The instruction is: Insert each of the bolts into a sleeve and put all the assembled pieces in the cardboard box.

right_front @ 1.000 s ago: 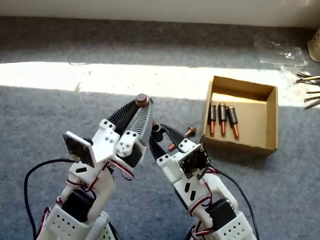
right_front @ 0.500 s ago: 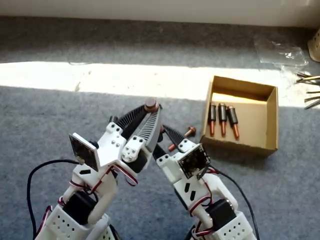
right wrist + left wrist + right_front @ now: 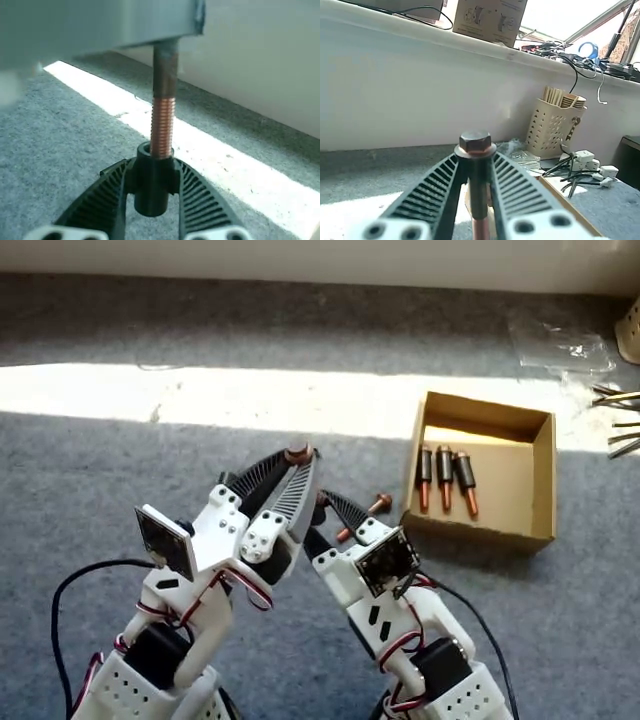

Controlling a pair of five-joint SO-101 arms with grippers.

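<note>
Bolt (image 3: 475,144), copper-coloured with a hexagonal head, hangs upright, clamped by its shank between the ribbed black fingers of the left gripper (image 3: 475,161). Its threaded tip sits in the mouth of the short black cylindrical sleeve (image 3: 151,192), which the right gripper (image 3: 152,171) squeezes from both sides directly underneath. Most of the thread stands bare above the sleeve, so this insertion looks barely begun. The pair is held above the grey carpet (image 3: 100,500), near the open brown cardboard box (image 3: 543,475). Three assembled pieces (image 3: 444,478) lie side by side inside the box, so that much seems done. One more copper-coloured bolt (image 3: 372,508) lies loose on the carpet between the right gripper and the box, just beside its wall; whether a sleeve for it is at hand I cannot tell. Left to do, by my judgement: seat this bolt fully, box it, then deal with the loose one
</note>
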